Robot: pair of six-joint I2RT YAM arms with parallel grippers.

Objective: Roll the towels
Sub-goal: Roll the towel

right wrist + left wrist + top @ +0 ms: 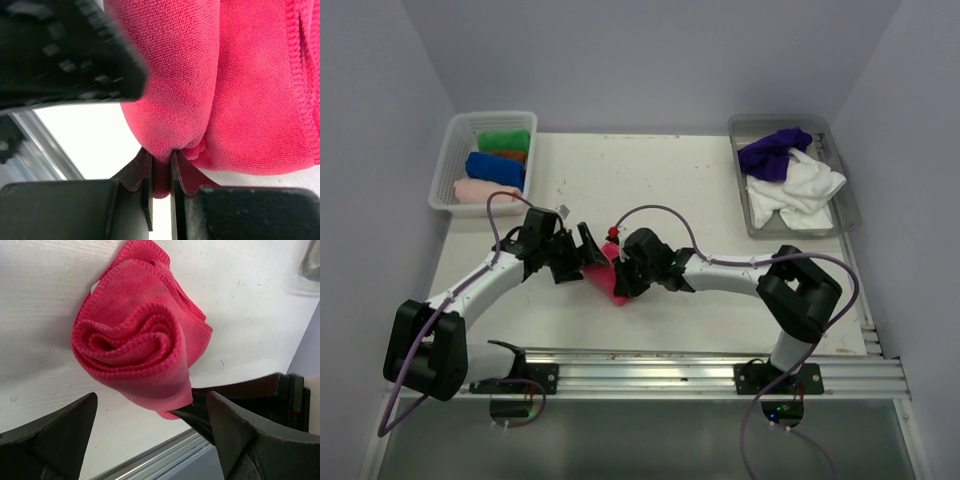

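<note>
- The left arm (480, 285) and right arm (730, 272) both bend inward from their bases and meet low over the middle of the table (670, 180).
- The left claw (152, 397) is spread wide. Its fingers (55, 440) stand either side of the rolled end of the pink towel (135, 340) and hold nothing.
- The right claw (161, 160) is pinched almost together on a fold at the bottom edge of the pink towel.
- The pink towel lies on the table as a loose roll, its spiral end facing the left claw. It is nearer the front rail (700, 365) than the back edge.
- Bare table stretches behind the claws, between the two containers.
- The basket (450, 150) at the back left corner holds a green towel (505, 140), an orange towel (510, 156), a blue towel (495, 170) and a pale pink towel (485, 190), side by side; the blue and pale pink ones look rolled.
- The tray (847, 190) at the back right holds a crumpled purple towel (772, 152) and a white towel (795, 190).
</note>
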